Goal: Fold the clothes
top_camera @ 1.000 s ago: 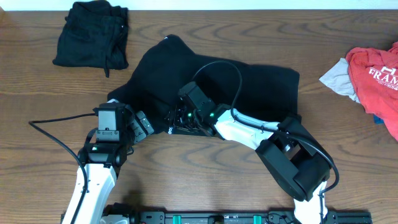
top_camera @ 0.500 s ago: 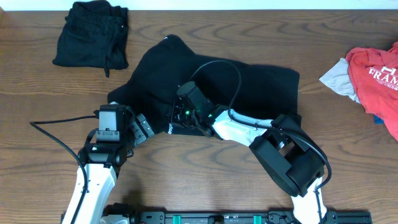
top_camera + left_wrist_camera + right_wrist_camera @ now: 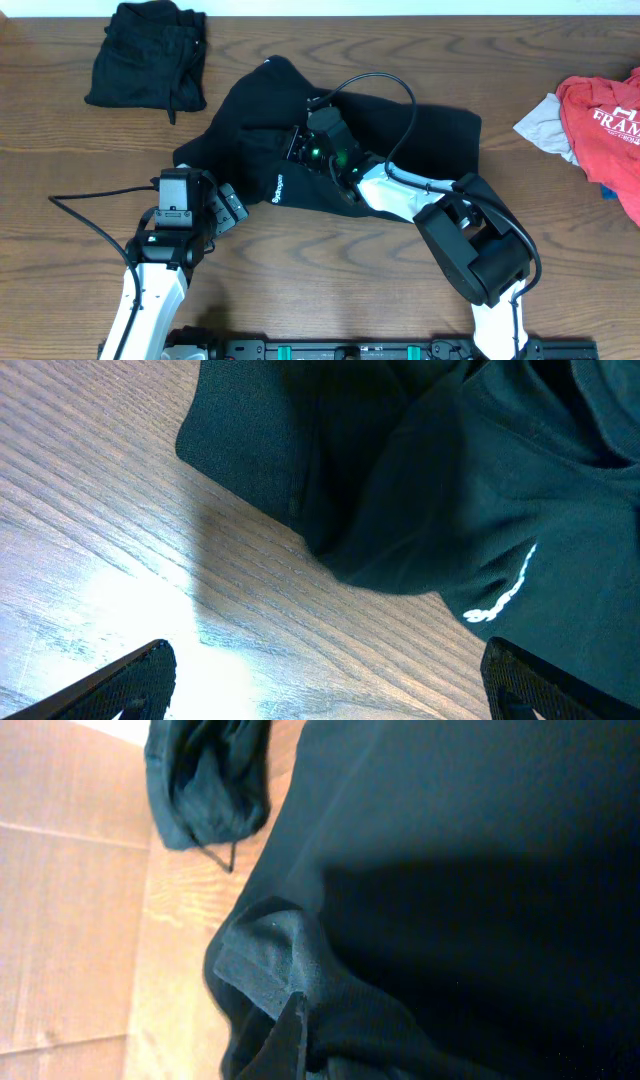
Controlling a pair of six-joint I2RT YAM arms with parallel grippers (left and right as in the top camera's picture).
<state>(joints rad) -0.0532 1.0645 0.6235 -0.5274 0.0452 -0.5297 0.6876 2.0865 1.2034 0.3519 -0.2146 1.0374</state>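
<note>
My right pincer (image 3: 297, 148) is clenched on a fold of the black top (image 3: 425, 135), mid table (image 3: 330, 290). Left pincer (image 3: 232, 205) released, wide, over bare wood just beside the top's hem. Black pile (image 3: 148, 55) far-left corner; red tee (image 3: 600, 120), grey piece (image 3: 542, 125) right edge.

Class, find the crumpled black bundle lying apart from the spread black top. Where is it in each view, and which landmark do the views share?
Overhead: the black bundle lies at top left, apart from the spread black top.
Left wrist: not in it.
Right wrist: the black bundle is at the top, left of centre.
Shared landmark: the spread black top, in all three views.
</note>
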